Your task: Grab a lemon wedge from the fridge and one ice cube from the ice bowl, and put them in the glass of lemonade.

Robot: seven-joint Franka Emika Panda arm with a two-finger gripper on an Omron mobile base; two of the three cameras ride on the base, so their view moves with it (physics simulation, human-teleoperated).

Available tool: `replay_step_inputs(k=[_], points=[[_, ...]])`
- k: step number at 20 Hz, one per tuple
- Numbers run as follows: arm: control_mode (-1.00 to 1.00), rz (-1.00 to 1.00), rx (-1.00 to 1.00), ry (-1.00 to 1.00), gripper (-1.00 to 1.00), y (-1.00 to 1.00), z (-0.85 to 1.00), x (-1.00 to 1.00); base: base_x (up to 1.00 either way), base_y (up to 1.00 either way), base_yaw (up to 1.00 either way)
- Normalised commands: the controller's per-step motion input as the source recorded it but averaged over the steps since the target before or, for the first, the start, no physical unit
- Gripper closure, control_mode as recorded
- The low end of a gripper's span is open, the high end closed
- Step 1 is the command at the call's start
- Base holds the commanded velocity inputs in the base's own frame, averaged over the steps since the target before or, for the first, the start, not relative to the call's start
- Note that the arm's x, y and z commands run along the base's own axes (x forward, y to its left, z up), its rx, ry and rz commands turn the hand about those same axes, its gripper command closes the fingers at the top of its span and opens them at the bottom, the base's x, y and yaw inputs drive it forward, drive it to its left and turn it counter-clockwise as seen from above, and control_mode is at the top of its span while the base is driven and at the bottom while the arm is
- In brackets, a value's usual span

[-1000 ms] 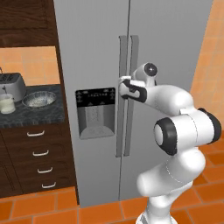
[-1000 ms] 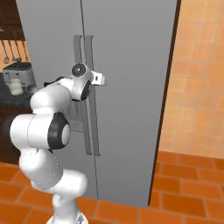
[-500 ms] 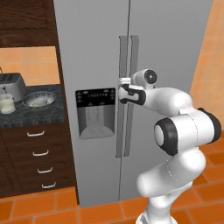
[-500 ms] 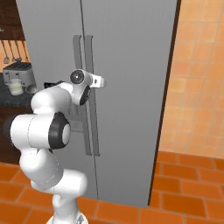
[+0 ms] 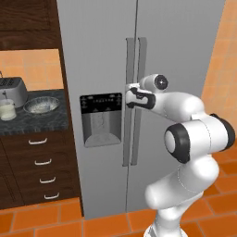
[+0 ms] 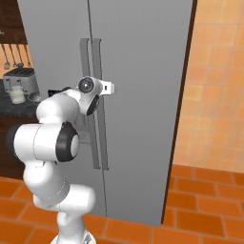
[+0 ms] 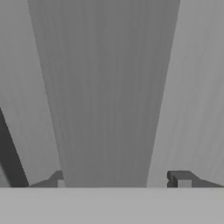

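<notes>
Fingers [image 7: 183, 180] of my gripper [image 5: 129, 97] stand wide apart, one on each side of a fridge door handle [image 7: 105, 87]. They are not squeezing it, and nothing is held. In the hand view the handle runs as a wide grey bar from 12 o'clock down to 6 o'clock, right between the two tips.

From the left base view, the gripper sits at the two long handles [image 5: 135, 92] in the middle of the fridge [image 5: 97, 55]. I think it is at the handle of the left door, but I cannot tell for sure. The black dispenser panel [image 5: 101, 119] is just beside the gripper, at about 8 o'clock from it.

Both fridge doors are closed, so the lemon wedge must be inside where I cannot see it.

Far out at 9 o'clock, on the dark counter [image 5: 28, 121], I see the ice bowl [image 5: 41, 104]. The glass of lemonade [image 5: 7, 110] stands near it, in front of the silver toaster [image 5: 12, 90]. Brown drawers [image 5: 40, 162] sit under the counter.

I judge the job has only just begun. No wedge or ice is in the glass. I have to close on the handle, pull the door open, take the wedge, carry it to the glass, then get one ice cube.
</notes>
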Motion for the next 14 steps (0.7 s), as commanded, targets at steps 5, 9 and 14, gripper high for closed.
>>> replay_step_inputs(k=[5, 9, 14], points=[[-1.00, 0.00, -0.08, 0.02, 1.00, 0.23, -0.39, 0.67, 0.00, 0.00, 0.00], [-1.00, 0.00, -0.05, 0.06, 1.00, 0.13, 0.00, 0.41, 0.00, 0.00, 0.00], [-1.00, -0.15, -0.07, 0.01, 1.00, -0.56, -0.09, 0.13, 0.00, 0.00, 0.00]])
